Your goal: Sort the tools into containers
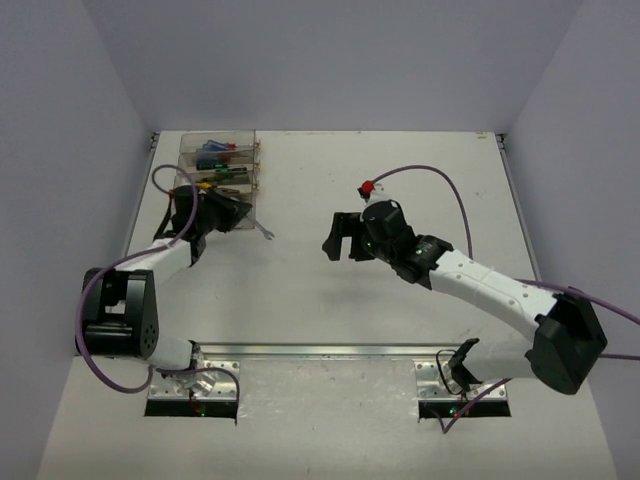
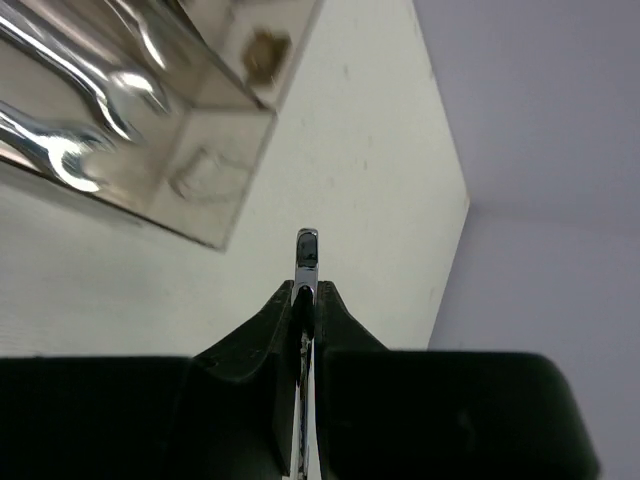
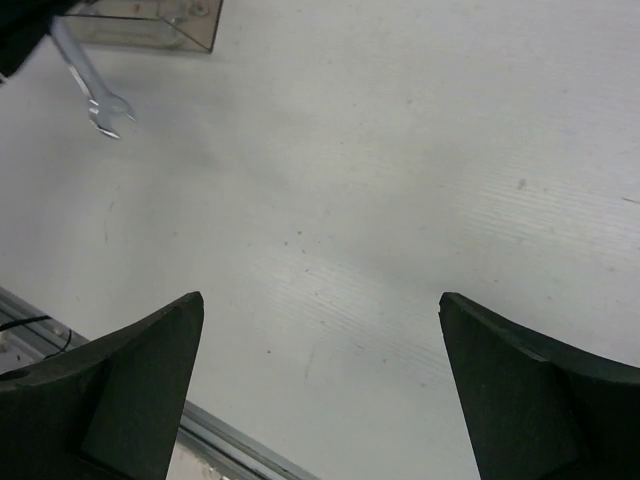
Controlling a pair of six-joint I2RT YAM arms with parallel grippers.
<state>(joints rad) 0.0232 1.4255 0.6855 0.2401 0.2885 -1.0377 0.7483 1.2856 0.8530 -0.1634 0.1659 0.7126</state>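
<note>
**L gripper clamped on wrench beside the bins; R gripper spread wide over bare table**

The top view gives you the layout. L gripper [image 1: 243, 217] sits just beside the near end of the bins [image 1: 218, 160]. The wrench [image 1: 264, 232] pokes out of it toward table centre. R gripper [image 1: 340, 240] hangs mid-table, well apart from that wrench.

The L wrist view shows what the top view can't. Both fingers [image 2: 250, 350] are pinched flat on the wrench shank, w/ only a short silver tip past them. It also shows two other wrenches [image 2: 75, 160] lying in the nearest bin, seen thru its clear wall.

In the R wrist view the jaws stand far apart w/ nothing btwn them, just table [image 3: 380, 200]. That view also catches the held wrench's forked end at upper left, apart from the bin corner.

Room to move:
- The surface is open from the bins across to the right side.
- In the L wrist view the table's edge runs up the right, w/ wall beyond.
- A metal rail [image 3: 235, 445] lines the near edge, low in the R wrist view.

Hard to read:
- Blue, red and green handles show in the far bins, but they're too small for you to tell which tool is which.
- A small red item [image 1: 367, 188] sits behind the R wrist by the cable, and you can't tell what it is.
- The wrench's back end is buried in the L fingers.
- L gripper is cut off at the corner of the R wrist view.
</note>
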